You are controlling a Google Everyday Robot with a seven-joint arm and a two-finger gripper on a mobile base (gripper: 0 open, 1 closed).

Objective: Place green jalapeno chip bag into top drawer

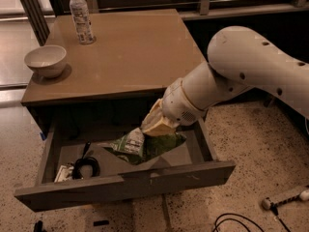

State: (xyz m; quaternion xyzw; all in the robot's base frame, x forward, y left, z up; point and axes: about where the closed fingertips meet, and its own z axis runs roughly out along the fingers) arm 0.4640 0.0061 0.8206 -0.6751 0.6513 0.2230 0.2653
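The top drawer is pulled wide open under the wooden table. The green jalapeno chip bag, crinkled green with a white patch, hangs over the drawer at its middle right, still well above the drawer floor. My gripper, cream-coloured at the end of the white arm, reaches over the drawer from the right. It is shut on the bag's upper edge. The arm hides the drawer's back right corner.
A white bowl and a clear water bottle stand on the table's left side. A dark coiled cable and a small white item lie in the drawer's left part. Cables and a plug lie on the floor at right.
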